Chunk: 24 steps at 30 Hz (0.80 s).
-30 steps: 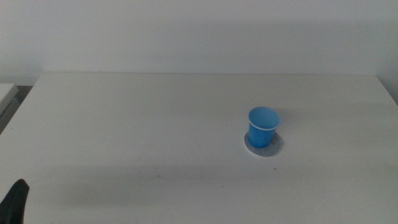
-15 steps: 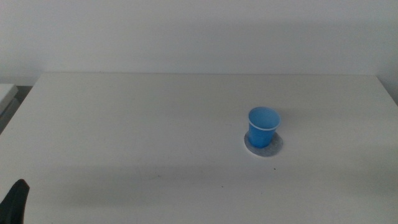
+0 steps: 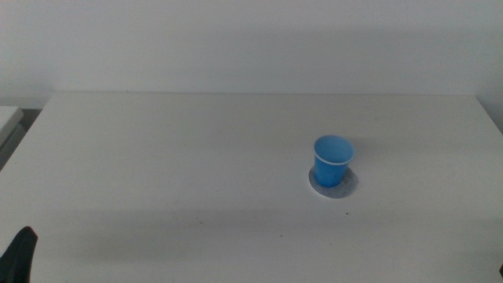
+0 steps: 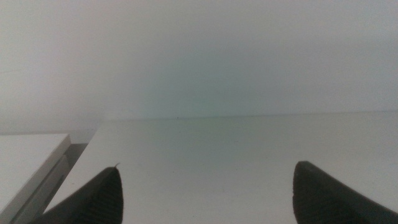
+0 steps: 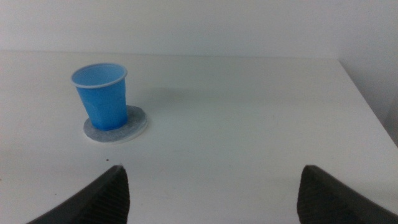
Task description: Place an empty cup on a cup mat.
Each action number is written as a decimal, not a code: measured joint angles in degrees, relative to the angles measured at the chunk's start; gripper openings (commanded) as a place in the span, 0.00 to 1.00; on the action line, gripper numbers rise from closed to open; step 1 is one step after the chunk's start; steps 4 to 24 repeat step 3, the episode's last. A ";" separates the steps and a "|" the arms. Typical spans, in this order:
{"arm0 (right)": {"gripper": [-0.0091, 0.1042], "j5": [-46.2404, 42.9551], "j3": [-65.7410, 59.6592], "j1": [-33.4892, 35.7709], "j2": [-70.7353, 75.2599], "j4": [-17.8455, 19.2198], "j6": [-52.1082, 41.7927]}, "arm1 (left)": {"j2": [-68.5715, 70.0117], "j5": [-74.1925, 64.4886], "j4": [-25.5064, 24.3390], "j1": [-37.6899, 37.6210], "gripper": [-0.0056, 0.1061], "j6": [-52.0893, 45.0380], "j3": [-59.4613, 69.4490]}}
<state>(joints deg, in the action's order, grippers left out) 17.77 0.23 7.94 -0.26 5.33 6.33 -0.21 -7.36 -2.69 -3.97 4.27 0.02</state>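
Observation:
The blue cup [image 3: 333, 159] stands upright on the grey cup mat [image 3: 346, 187], right of the table's middle. Its inside looks empty. In the right wrist view the cup [image 5: 102, 95] sits on the mat [image 5: 135, 124], well ahead of my right gripper [image 5: 211, 199], which is open and holds nothing. The tip of the right gripper just shows at the bottom right edge of the middle view. My left gripper [image 3: 20, 255] waits at the bottom left corner of the middle view. In the left wrist view it [image 4: 208, 199] is open and empty over bare table.
The white table [image 3: 196, 157] ends at a far edge against a pale wall. A white ledge [image 3: 8, 118] stands beside the table's left edge and also shows in the left wrist view [image 4: 31, 155]. The table's right edge [image 5: 367, 99] lies right of the cup.

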 measured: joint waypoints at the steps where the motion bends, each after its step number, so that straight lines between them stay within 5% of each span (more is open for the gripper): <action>1: 0.90 -0.11 0.00 0.00 0.00 0.00 0.00 | 0.00 0.00 0.00 0.00 0.89 0.00 0.00; 24: 0.90 -0.34 0.00 0.00 0.00 0.00 0.00 | 0.00 0.00 0.00 0.00 0.89 0.00 0.00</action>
